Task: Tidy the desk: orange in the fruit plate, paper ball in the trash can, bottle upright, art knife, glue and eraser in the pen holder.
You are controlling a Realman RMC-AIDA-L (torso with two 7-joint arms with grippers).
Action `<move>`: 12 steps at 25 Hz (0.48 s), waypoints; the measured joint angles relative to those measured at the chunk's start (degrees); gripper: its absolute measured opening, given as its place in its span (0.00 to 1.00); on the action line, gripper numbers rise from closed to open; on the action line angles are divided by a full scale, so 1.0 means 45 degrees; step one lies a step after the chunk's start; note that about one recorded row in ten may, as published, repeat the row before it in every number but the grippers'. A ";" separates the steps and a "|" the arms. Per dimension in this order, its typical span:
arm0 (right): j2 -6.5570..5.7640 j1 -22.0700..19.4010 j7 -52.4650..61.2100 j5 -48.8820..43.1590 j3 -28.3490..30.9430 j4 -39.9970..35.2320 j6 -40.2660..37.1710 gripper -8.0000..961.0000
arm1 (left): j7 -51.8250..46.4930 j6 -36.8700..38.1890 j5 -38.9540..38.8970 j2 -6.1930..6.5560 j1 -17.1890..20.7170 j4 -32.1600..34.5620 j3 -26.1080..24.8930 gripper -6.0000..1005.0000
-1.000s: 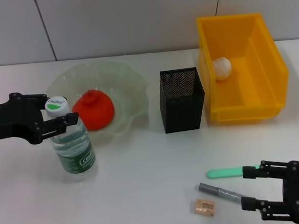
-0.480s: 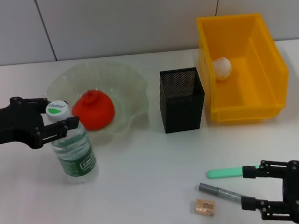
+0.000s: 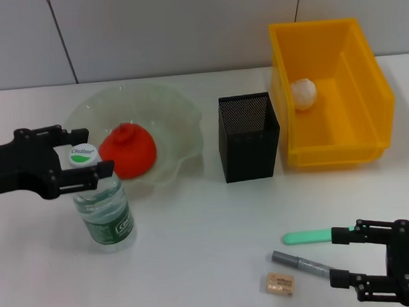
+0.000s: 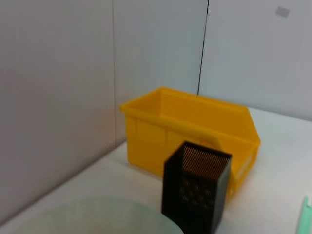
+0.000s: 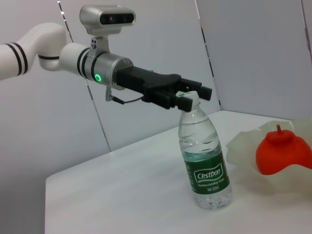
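Right now the left gripper [image 3: 82,156] sits at the neck of the water bottle [image 3: 104,206], its two fingers either side of the white cap, opening to let go of it. The bottle stands upright on the white table [image 3: 195,224], standing below the fingers, label facing out. Just beyond the gripper, on its far side, lies the clear fruit plate [image 3: 181,123] with the orange [image 3: 128,152] resting in it, close beside the cap. Further off towards the other arm stands the black mesh pen holder [image 3: 248,136], and past that the yellow trash can [image 3: 369,93] with the paper ball [image 3: 303,93] inside.

The right gripper [image 3: 341,256] hovers low at the near edge of the table, fingers spread wide, holding nothing. The green-handled art knife [image 3: 307,237] lies on the table below its upper fingertip; the grey glue stick reaches below the fingers, and the eraser [image 3: 279,283] lies just beside that.
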 joint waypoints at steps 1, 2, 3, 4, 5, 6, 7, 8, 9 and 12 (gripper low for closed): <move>0.0000 0.0000 0.0000 0.0000 0.0000 0.0000 0.0000 0.73 | 0.0000 0.0000 0.0000 0.0000 0.0000 0.0000 0.0000 0.58; 0.0000 0.0000 0.0006 0.0000 0.0013 0.0000 -0.0008 0.73 | 0.0093 0.0014 -0.0128 0.0000 0.0002 0.0062 -0.0124 0.60; 0.0000 0.0000 0.0006 0.0000 0.0013 0.0000 -0.0008 0.73 | 0.0093 0.0014 -0.0128 0.0000 0.0002 0.0062 -0.0124 0.63; 0.0000 0.0000 0.0012 0.0000 0.0034 0.0000 -0.0011 0.73 | 0.0217 0.0110 -0.0409 0.0010 0.0015 0.0135 -0.0299 0.66; 0.0000 0.0000 0.0062 0.0000 0.0073 0.0009 -0.0015 0.73 | 0.0405 0.0432 -0.0978 0.0041 0.0058 0.0329 -0.0566 0.76; 0.0000 0.0000 0.0062 0.0000 0.0073 0.0009 -0.0015 0.73 | 0.0467 0.0590 -0.1161 0.0049 0.0076 0.0418 -0.0638 0.77; 0.0000 0.0000 0.0127 0.0000 0.0090 0.0045 -0.0015 0.73 | 0.0554 0.0808 -0.1391 0.0055 0.0105 0.0518 -0.0729 0.77; 0.0000 0.0000 0.0220 0.0003 0.0101 0.0092 -0.0014 0.73 | 0.0740 0.1089 -0.1688 0.0053 0.0146 0.0600 -0.0828 0.78; 0.0001 0.0000 0.0338 0.0017 0.0106 0.0158 -0.0016 0.73 | 0.0998 0.1390 -0.2029 0.0035 0.0204 0.0636 -0.0905 0.78; 0.0000 -0.0027 0.0678 0.0086 0.0134 0.0561 -0.0016 0.73 | 0.1943 0.2127 -0.3072 -0.0033 0.0456 0.0430 -0.0910 0.79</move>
